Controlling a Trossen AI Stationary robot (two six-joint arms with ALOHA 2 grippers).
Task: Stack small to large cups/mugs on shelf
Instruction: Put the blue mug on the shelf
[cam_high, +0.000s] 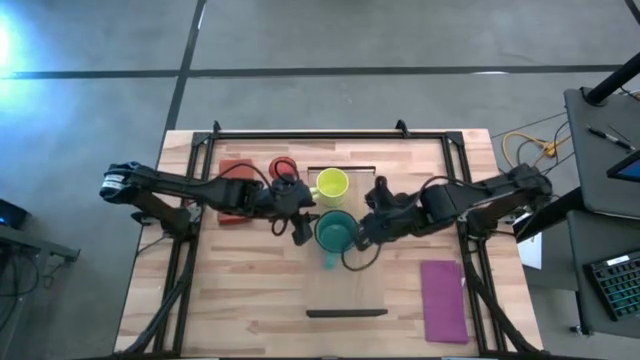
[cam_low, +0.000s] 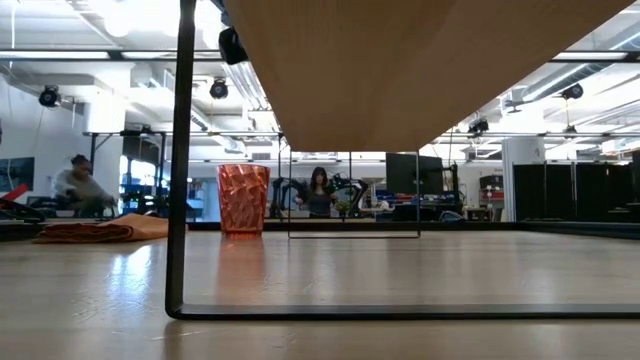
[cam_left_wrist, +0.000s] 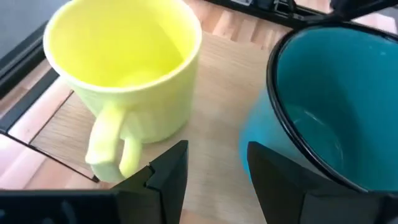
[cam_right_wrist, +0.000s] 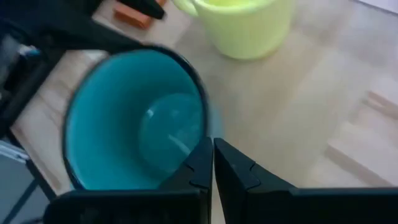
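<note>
the right gripper (cam_right_wrist: 212, 163) is clenched on nothing, beside the rim of the teal mug (cam_high: 333, 229), which stands on the shelf (cam_high: 345, 290) at mid-table. the left gripper (cam_left_wrist: 214, 165), fingers parted and holding nothing, sits just beside it. beyond stands the yellow-green mug (cam_high: 331, 184), then the red cup (cam_low: 243, 199) on the table.

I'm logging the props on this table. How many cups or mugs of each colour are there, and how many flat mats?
Yellow-green mug: 1
Teal mug: 1
Red cup: 1
Purple mat: 1
Brown-red mat: 1
Total: 5
</note>
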